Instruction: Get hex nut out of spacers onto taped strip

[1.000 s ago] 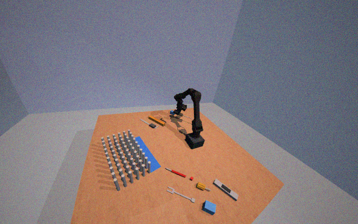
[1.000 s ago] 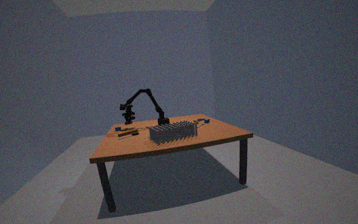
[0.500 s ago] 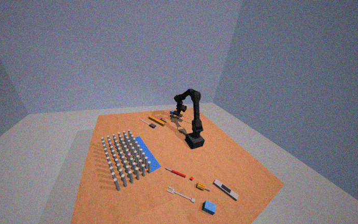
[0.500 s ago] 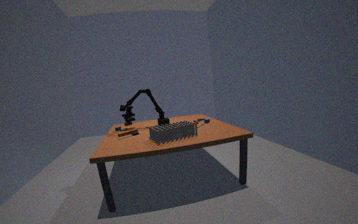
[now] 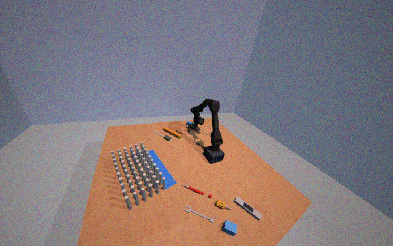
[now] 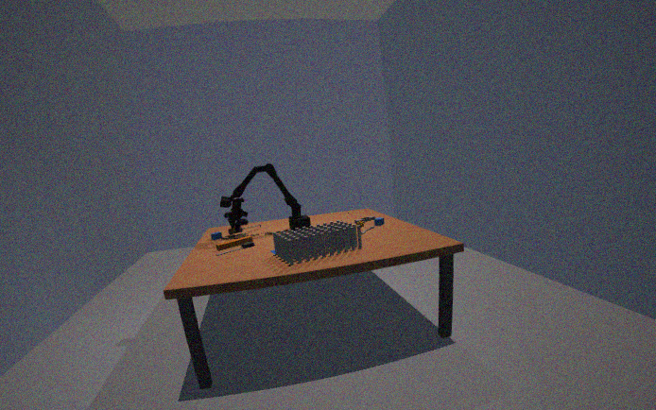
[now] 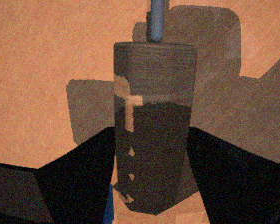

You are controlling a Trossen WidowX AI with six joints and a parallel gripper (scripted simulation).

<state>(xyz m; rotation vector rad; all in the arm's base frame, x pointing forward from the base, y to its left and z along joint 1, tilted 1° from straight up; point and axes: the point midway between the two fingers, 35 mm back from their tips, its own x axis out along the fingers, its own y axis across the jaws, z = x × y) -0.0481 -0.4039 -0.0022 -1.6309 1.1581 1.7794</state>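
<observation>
My gripper (image 5: 194,127) (image 6: 236,231) (image 7: 151,135) is shut on the dark grey-brown handle (image 7: 155,72) of a tool, low over the far part of the table. The tool's thin metal shaft (image 7: 157,20) runs out of the handle's top end in the wrist view and points toward the arm's base side in the top view. The shaft's tip is not clear. The standing metal spacers (image 5: 143,191) (image 6: 316,242) are upright in rows, well away from the gripper. The blue taped strip (image 5: 163,171) lies along their arm side. The hex nut cannot be made out.
An orange bar (image 5: 171,132) (image 6: 233,244), a black-handled thin tool (image 5: 167,138) and a blue block (image 5: 189,123) (image 6: 215,235) lie near the gripper. On the near side lie a red tool (image 5: 195,190), forked tool (image 5: 201,215), yellow-handled tool (image 5: 220,204), grey bar (image 5: 239,202) and another blue block (image 5: 229,227).
</observation>
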